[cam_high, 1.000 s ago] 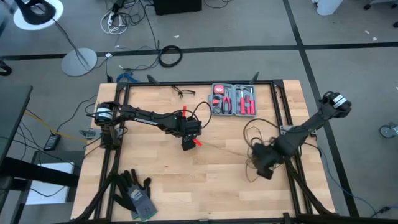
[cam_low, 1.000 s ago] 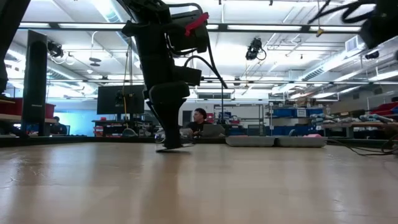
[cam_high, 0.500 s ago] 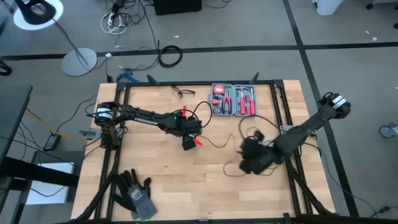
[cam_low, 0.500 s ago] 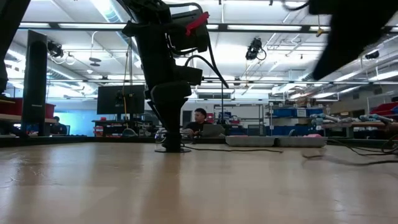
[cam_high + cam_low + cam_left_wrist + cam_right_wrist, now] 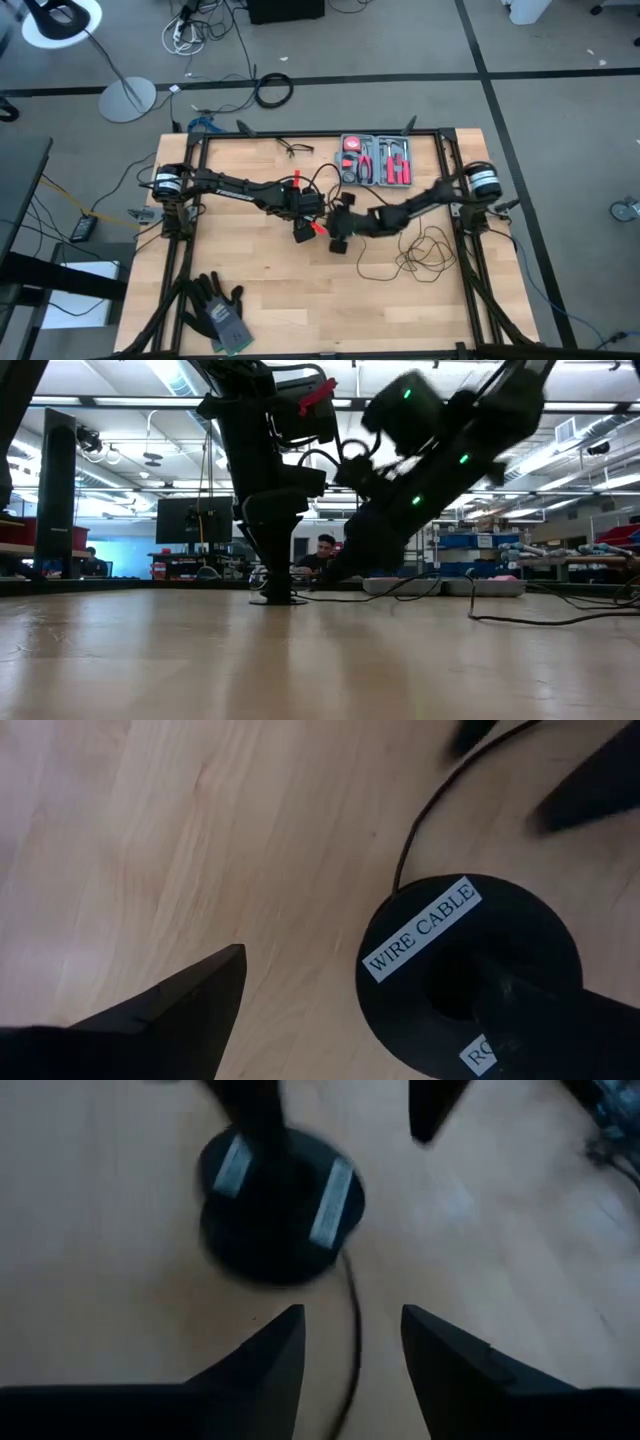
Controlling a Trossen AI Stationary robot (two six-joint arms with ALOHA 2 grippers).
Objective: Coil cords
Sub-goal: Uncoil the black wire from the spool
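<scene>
High view. The left gripper (image 5: 303,228) stands near the middle of the wooden table (image 5: 250,290), its arm stretched out from the left edge. The right gripper (image 5: 338,237) sits just beside it, its arm reaching across from the right post. The thin black wire cable (image 5: 425,250) lies in loose, untidy loops on the boards near the right edge and trails toward the grippers. A red tool kit (image 5: 377,160) sits at the far edge and a pair of work gloves (image 5: 220,315) at the near left corner, both well apart from the work.

Low view. Both arms come down steeply to one spot; the left wrist stands upright over the spool (image 5: 278,598), the right arm leans in at a slant. The cable trails flat along the table.

Left wrist view. A black spool (image 5: 470,975) labelled "WIRE CABLE" lies on the wood, one finger (image 5: 540,1015) set in its central hole, the other finger clear on bare wood: jaws spread. Judged purpose: pinning the spool so that wire can be wound on it. The wire leaves its rim.

Right wrist view. The right fingers (image 5: 265,1355) stand parted and empty, aimed at the spool (image 5: 280,1205), with the wire (image 5: 352,1315) running between them, unheld. Most of the wire is not yet coiled.
</scene>
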